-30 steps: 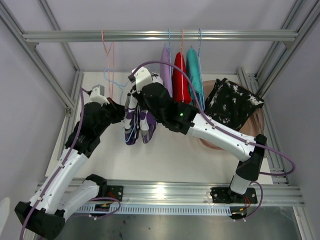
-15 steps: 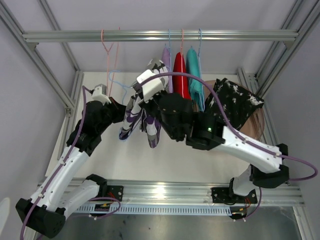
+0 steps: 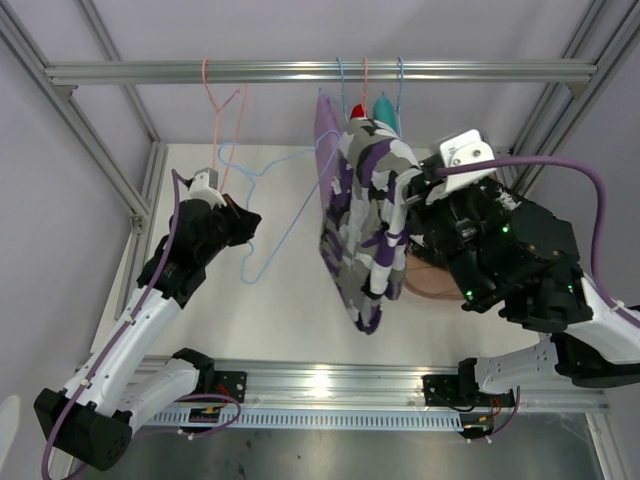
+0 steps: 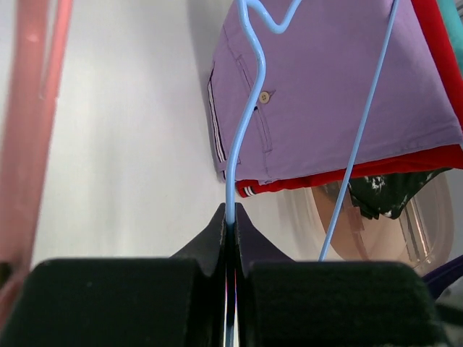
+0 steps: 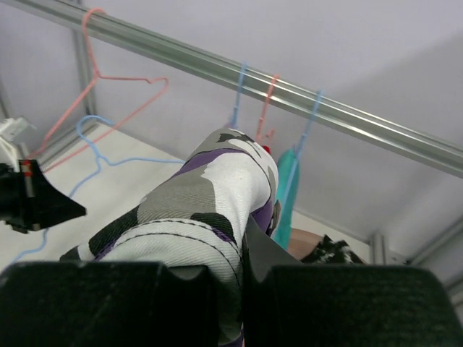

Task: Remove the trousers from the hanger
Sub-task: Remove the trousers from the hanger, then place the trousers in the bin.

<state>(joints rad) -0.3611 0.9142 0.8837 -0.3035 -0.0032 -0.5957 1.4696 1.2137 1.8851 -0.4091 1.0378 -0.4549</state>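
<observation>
The white desk (image 3: 300, 310) fills the lower middle of the overhead view, with the metal rail (image 3: 200, 72) running across the top. At centre, the purple-and-white patterned trousers (image 3: 365, 215) hang in a long bunched fold from the right gripper (image 5: 242, 253), whose fingers are clamped nearly together on the cloth. They are held up in the air above the desk and apart from any hanger.

Behind them, at upper centre, the lilac trousers (image 4: 325, 94), red trousers (image 4: 405, 163) and teal trousers (image 5: 286, 191) hang side by side from the rail. The black speckled trousers (image 4: 376, 195) lie in a clear tub (image 4: 423, 224) at the right, mostly hidden by the arm.

At left centre, the bare blue hanger (image 4: 231, 195) tilts below the rail. The left gripper (image 4: 230, 220) is closed tight on its wire, beside a pink hanger (image 4: 32, 108).
</observation>
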